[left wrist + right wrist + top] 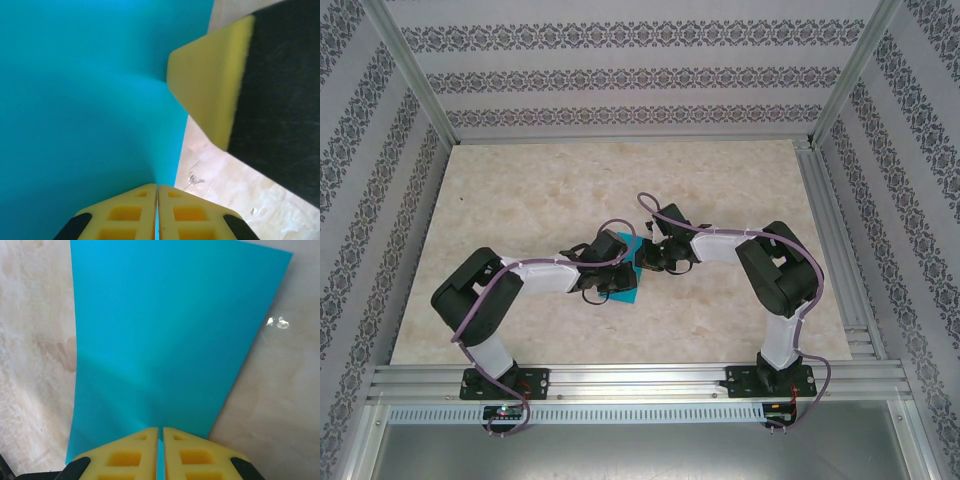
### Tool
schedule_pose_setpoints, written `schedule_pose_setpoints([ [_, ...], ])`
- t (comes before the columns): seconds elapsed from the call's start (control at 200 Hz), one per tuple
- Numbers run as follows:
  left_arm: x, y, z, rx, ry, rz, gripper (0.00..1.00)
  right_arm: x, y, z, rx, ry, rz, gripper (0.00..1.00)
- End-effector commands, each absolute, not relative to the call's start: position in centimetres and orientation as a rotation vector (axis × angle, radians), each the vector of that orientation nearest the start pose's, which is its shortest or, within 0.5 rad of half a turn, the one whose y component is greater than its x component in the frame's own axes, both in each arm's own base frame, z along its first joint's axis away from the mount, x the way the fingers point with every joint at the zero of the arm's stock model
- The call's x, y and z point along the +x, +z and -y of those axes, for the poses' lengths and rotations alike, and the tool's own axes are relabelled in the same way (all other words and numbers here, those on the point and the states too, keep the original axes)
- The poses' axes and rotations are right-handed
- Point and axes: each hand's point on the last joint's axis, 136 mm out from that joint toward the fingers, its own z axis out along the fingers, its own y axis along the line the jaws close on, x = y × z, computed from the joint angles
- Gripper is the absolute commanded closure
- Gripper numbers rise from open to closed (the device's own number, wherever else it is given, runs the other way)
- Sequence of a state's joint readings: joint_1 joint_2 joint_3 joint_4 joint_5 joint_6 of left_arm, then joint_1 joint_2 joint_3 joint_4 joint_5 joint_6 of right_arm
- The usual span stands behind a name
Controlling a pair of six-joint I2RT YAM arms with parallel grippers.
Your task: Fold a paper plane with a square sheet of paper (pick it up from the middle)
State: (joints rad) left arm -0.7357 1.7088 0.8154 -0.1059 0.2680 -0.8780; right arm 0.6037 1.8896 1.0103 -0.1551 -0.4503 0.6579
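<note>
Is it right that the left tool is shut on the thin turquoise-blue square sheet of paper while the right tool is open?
No: the right tool is shut on the thin turquoise-blue square sheet of paper too, as the right wrist view shows.

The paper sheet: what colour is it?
The paper is plain turquoise blue, clearest in right wrist view.

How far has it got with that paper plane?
Done: the sheet is grabbed. In hand: left pincer and right pincer both pinch it, bowing it. Left: every fold; no crisp crease or dart shape shows yet.
</note>
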Motion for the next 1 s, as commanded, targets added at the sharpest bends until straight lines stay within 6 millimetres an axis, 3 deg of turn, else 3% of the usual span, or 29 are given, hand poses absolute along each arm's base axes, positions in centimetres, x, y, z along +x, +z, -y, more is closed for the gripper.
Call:
schedule_pose_setpoints([
  [0.0, 25.2, 1.3, 29.1, -0.094, -0.788, -2.846, 0.9, 30.9, 1.1, -29.7, -0.126, 0.953, -2.814, 0.88],
  [0.41, 22.6, -1.3, 26.9, -0.113, -0.66, -2.969, 0.9, 33.9, -0.1, -27.7, -0.087, 0.889, -2.809, 0.88],
  [0.994, 21.7, -2.6, 26.2, -0.125, -0.624, -3.015, 0.91, 38.8, 0.1, -25.2, -0.028, 0.755, -2.802, 0.87],
])
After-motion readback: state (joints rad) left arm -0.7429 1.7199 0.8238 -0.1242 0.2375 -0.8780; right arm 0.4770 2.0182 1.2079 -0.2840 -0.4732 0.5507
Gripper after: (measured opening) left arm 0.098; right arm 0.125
